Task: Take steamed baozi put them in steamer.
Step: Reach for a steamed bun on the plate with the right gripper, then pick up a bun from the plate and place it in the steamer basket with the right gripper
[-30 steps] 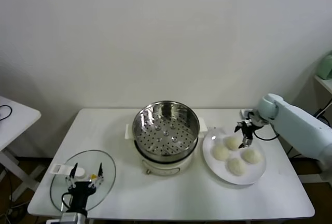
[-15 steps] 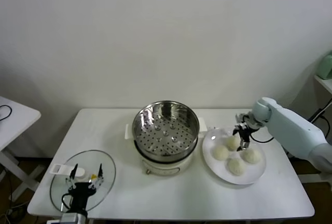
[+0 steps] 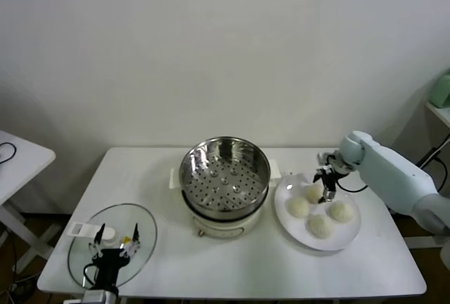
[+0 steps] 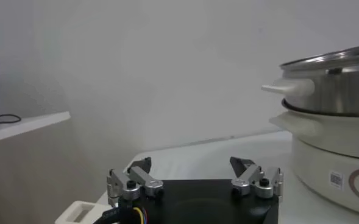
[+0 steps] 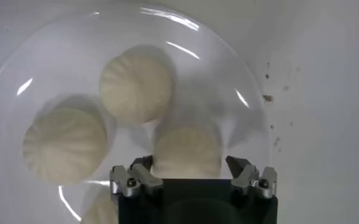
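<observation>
Several cream-white baozi lie on a white plate (image 3: pixel 285 190) to the right of the steamer (image 3: pixel 188 160), a shiny steel pot whose perforated tray holds nothing. My right gripper (image 3: pixel 327 190) is lowered over the plate's far bun (image 3: pixel 312 193). In the right wrist view that baozi (image 5: pixel 188 149) sits between the open fingers of the right gripper (image 5: pixel 190 165), with the fingertips close beside it. Three more buns (image 5: pixel 135 85) (image 5: pixel 63 143) lie farther off on the plate (image 5: pixel 240 79). My left gripper (image 3: pixel 114 237) is parked open at the table's front left.
A glass lid (image 3: pixel 81 248) lies flat under the left gripper (image 4: pixel 192 170). The steamer (image 4: pixel 337 91) stands on a cream-white base in the middle of the white table (image 3: pixel 232 269). A second small table (image 3: pixel 21 156) stands at the far left.
The right arm has shifted a little left and down, bringing its gripper around the far bun on the plate. The left arm has not moved.
</observation>
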